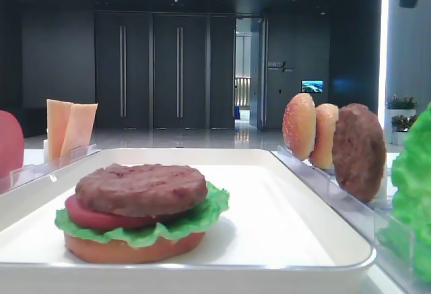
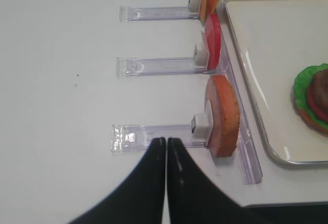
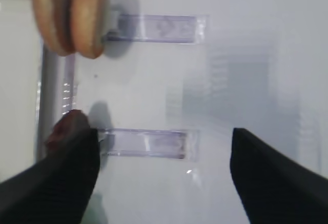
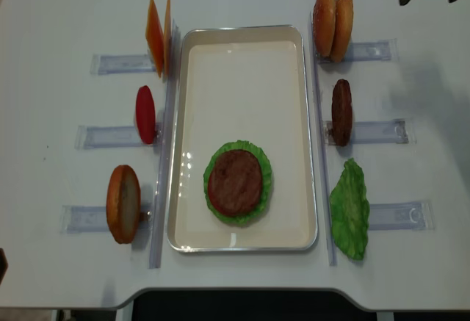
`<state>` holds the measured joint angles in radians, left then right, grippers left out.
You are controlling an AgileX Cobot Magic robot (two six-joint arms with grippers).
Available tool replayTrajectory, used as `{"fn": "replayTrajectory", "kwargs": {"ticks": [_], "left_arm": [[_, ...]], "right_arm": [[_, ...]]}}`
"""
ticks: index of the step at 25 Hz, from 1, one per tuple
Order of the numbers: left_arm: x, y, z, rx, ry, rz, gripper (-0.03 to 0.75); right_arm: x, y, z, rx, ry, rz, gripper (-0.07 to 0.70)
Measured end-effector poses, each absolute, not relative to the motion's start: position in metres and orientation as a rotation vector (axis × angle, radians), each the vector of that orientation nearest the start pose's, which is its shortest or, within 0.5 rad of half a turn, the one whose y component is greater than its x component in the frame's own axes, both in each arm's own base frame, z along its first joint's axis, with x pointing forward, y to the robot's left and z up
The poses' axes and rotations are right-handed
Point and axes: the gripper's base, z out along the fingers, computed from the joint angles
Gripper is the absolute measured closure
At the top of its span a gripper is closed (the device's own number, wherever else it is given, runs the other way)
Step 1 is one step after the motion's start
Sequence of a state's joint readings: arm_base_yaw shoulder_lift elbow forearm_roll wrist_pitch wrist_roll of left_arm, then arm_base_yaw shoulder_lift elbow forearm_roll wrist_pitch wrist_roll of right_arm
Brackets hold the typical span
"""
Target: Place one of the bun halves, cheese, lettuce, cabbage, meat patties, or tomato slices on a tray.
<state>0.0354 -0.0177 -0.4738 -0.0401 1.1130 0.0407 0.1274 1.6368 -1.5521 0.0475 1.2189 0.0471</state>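
Observation:
On the white tray [image 4: 242, 64] lies a stack: a meat patty [image 4: 235, 181] on a tomato slice [image 1: 87, 216], lettuce [image 1: 202, 216] and a bun half [image 1: 128, 248]. Left of the tray, cheese [image 4: 156, 26], a tomato slice [image 4: 145, 114] and a bun half [image 4: 123, 203] stand on edge in racks. To the right stand two bun halves [image 4: 332, 23], a patty [image 4: 341, 112] and lettuce [image 4: 349, 207]. My left gripper [image 2: 166, 141] is shut and holds nothing, just left of the bun half [image 2: 223, 116]. My right gripper [image 3: 163, 137] is open and holds nothing, above the table's far right corner.
Clear plastic racks [image 4: 110, 63] lie flat on the white table on both sides of the tray, their long arms pointing outward. The far half of the tray is bare. The table's front edge [image 4: 242, 291] runs just below the tray.

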Motion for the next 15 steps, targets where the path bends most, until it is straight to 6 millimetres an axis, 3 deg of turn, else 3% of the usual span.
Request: {"fn": "replayTrajectory", "kwargs": {"ticks": [4, 7, 15], "left_arm": [[-0.007, -0.004, 0.266, 0.009, 2.104, -0.003, 0.716], [-0.007, -0.004, 0.266, 0.009, 2.104, -0.003, 0.716], [-0.007, -0.004, 0.266, 0.009, 2.104, -0.003, 0.716]], "right_arm": [[0.339, 0.005, 0.34, 0.028, 2.788, 0.07, 0.125], [0.339, -0.013, 0.339, 0.095, 2.787, 0.056, 0.13], [0.327, -0.019, 0.332, 0.089, 2.817, 0.045, 0.135]]}}
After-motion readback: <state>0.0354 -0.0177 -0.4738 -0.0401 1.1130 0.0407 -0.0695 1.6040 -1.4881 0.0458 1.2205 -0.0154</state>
